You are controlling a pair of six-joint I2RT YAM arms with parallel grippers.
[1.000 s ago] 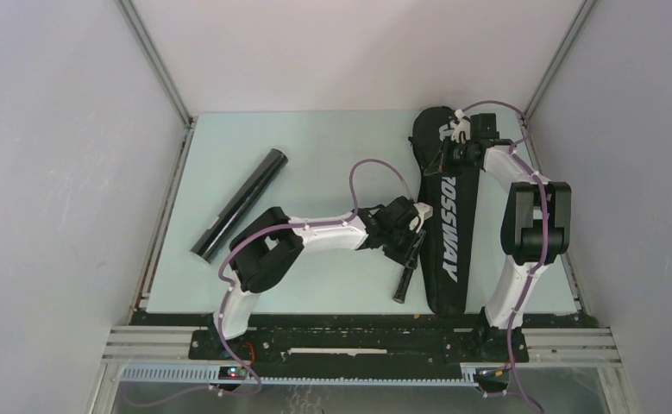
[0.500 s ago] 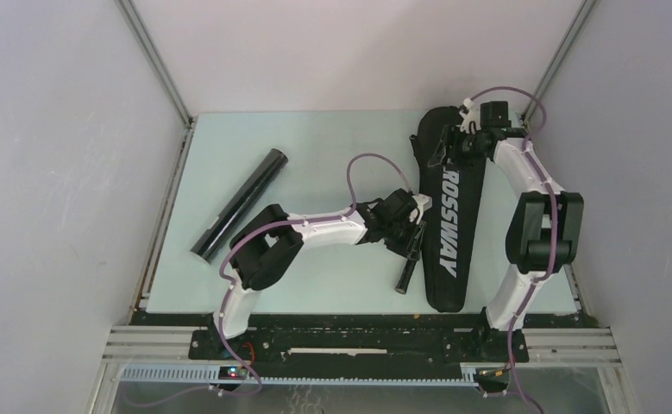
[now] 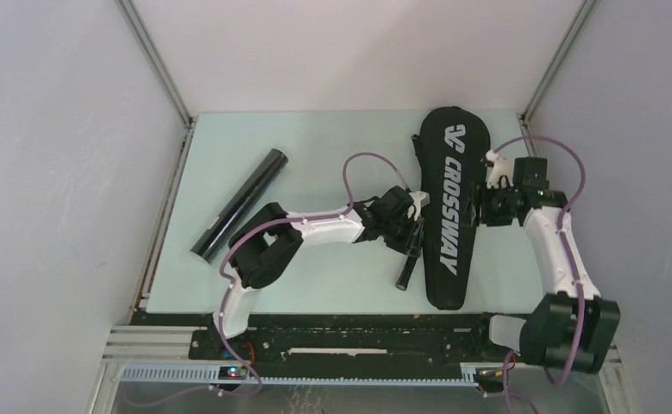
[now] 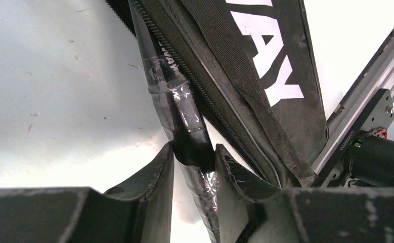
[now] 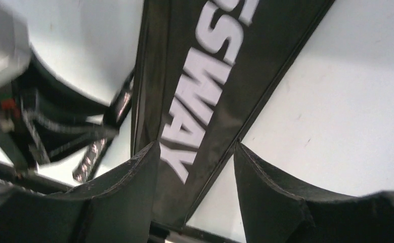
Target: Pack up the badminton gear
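Observation:
The black racket-shaped bag (image 3: 449,207) with white CROSSWAY lettering lies flat at the right of the table, head end far. A black racket handle (image 3: 406,266) wrapped in clear film sticks out of the bag's left zip edge; the rest of the racket is hidden inside. My left gripper (image 3: 412,228) is shut on that handle (image 4: 187,132), beside the bag (image 4: 265,66). My right gripper (image 3: 480,207) hangs open over the bag's right edge (image 5: 205,76), holding nothing. The long black tube (image 3: 241,203) lies at the left, apart from both grippers.
Grey walls with metal corner posts (image 3: 155,69) close in the table on three sides. A dark metal rail (image 3: 358,321) runs along the near edge. The purple cable (image 3: 354,168) loops above the left arm.
My right gripper opened, let go of the bag's far head end and drew back toward the near right. The bag now lies flat with its whole lettering showing. The left gripper kept its hold.

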